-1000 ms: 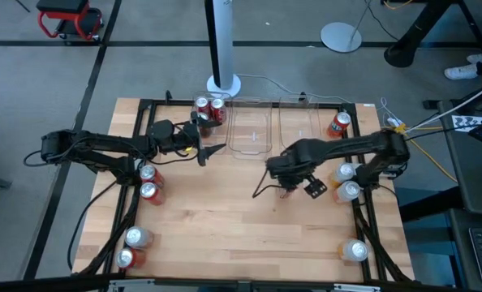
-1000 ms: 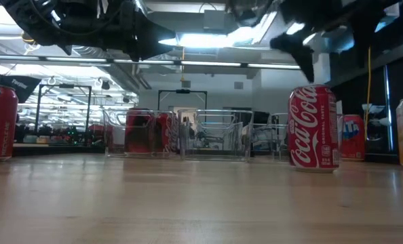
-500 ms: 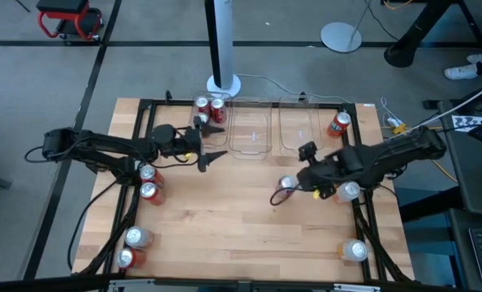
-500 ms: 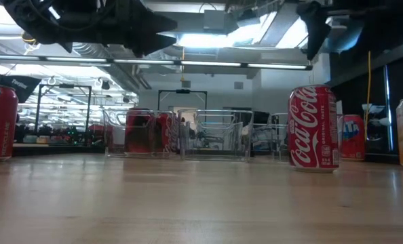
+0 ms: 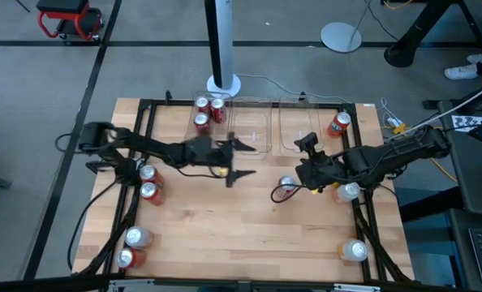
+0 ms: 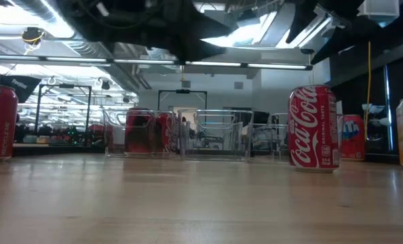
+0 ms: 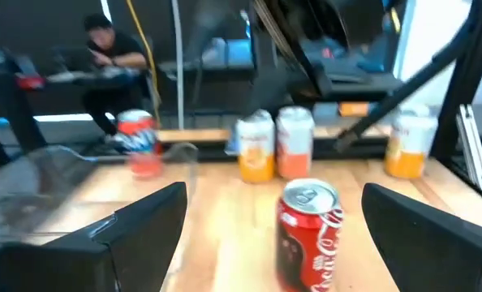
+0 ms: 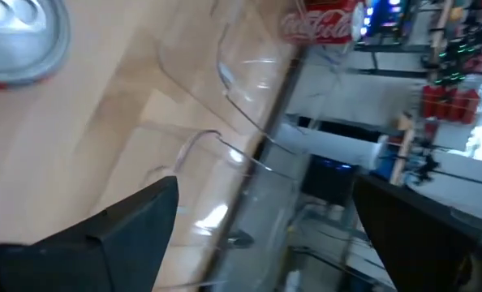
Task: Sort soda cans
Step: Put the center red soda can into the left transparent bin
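Red can [image 5: 287,185] upright mid-table, right of centre, long axis vertical. Left gripper [image 5: 234,161] wide open, empty, facing it across bare wood (can dead ahead between fingers in wrist view). Right gripper [image 5: 307,152] nearer, just beside, likewise open, holding nothing.

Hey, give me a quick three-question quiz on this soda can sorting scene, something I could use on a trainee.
1. True or false: the left hand is gripping a can.
2. In the left wrist view, what stands straight ahead between that hand's fingers? A: a red metal soda can with a silver top. B: an orange can. C: a clear bin.
3. Seen from above, how many soda cans stand along the left edge of the wooden table?

Key: 1 false, the hand is open and holds nothing. 2 A. 3 four.
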